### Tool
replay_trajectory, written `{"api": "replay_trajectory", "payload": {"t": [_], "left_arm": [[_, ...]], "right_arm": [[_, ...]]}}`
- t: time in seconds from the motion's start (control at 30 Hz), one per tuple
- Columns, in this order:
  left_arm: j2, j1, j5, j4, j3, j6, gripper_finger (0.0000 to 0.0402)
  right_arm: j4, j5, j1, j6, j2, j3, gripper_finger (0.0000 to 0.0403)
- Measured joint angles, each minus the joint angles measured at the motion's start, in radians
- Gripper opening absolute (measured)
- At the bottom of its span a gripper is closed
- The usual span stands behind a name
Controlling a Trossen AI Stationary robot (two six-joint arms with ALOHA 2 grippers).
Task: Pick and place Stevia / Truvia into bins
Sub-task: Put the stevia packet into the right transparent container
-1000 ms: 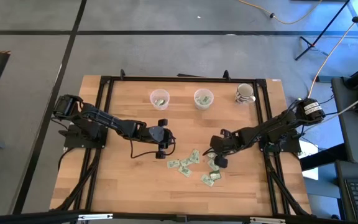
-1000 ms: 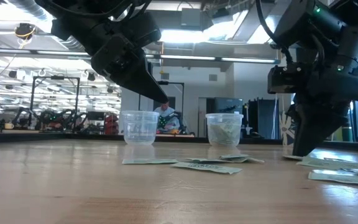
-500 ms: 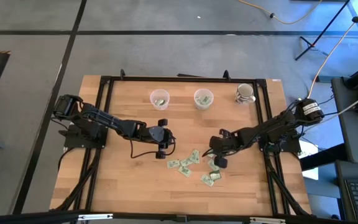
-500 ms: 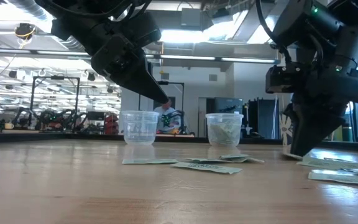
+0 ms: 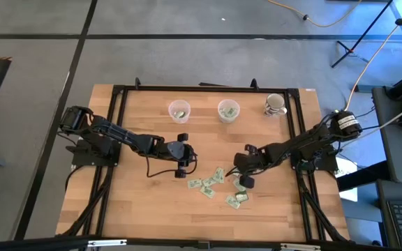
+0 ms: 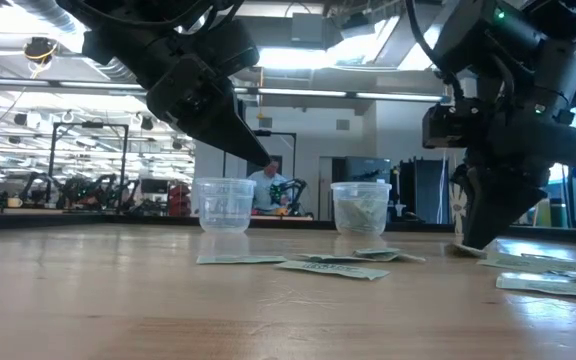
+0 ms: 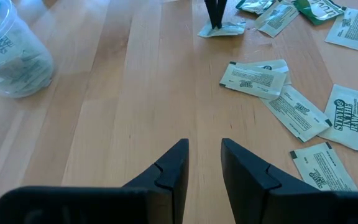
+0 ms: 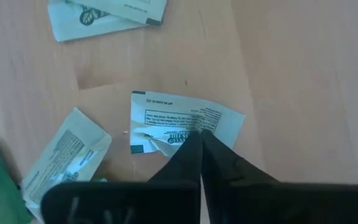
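Observation:
Pale green and white Stevia sachets (image 5: 215, 183) lie flat and scattered on the wooden table between the arms. Two clear cups (image 5: 179, 110) (image 5: 228, 110) stand near the far edge, each with sachets inside. My right gripper (image 8: 201, 134) stands over the right part of the scatter (image 5: 238, 174), shut on one white sachet (image 8: 179, 121). My left gripper (image 7: 204, 155) hovers open above bare wood just left of the sachets (image 5: 182, 162), touching nothing. My right gripper pinches a white sachet between its two fingertips, near the middle of its printed face (image 8: 194, 124). The fingers come from above, pointing down. The paper is creased where they meet, and the sachet's edges (image 7: 219, 30) lie on the table.
A white patterned mug (image 5: 275, 104) stands right of the cups near the far right corner. More sachets (image 7: 297, 109) lie ahead of my left gripper. A black frame (image 5: 117, 125) runs along the table's edges. Bare wood spreads at the table's left and near sides.
My right gripper has shifted a little toward the table's left, its fingers closing at the table surface. The left arm has kept still.

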Motion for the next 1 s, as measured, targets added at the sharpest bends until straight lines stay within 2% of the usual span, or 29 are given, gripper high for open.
{"api": "replay_trajectory", "payload": {"t": [0.17,0.33,0.53,0.6,0.77,1.0], "left_arm": [[0.000,0.000,0.000,0.000,0.000,0.000,0.0088],[0.000,0.000,0.000,0.000,0.000,0.000,0.0088],[0.000,0.000,0.000,-0.001,0.000,0.000,0.0088],[0.000,0.000,0.000,-0.001,0.000,-0.001,0.0088],[0.000,0.000,0.000,-0.001,0.000,-0.001,0.0088],[0.000,0.000,0.000,-0.001,0.000,-0.001,0.0088]], "right_arm": [[-0.140,0.008,-0.018,-0.058,0.007,0.124,0.0002],[-0.314,0.101,-0.057,-0.114,0.004,0.267,0.0003],[-0.462,0.210,-0.168,-0.245,0.002,0.443,0.0004],[-0.485,0.241,-0.220,-0.310,0.001,0.495,0.0004],[-0.482,0.246,-0.375,-0.480,0.000,0.569,0.0004],[-0.389,0.221,-0.591,-0.557,0.003,0.554,0.0004]]}}
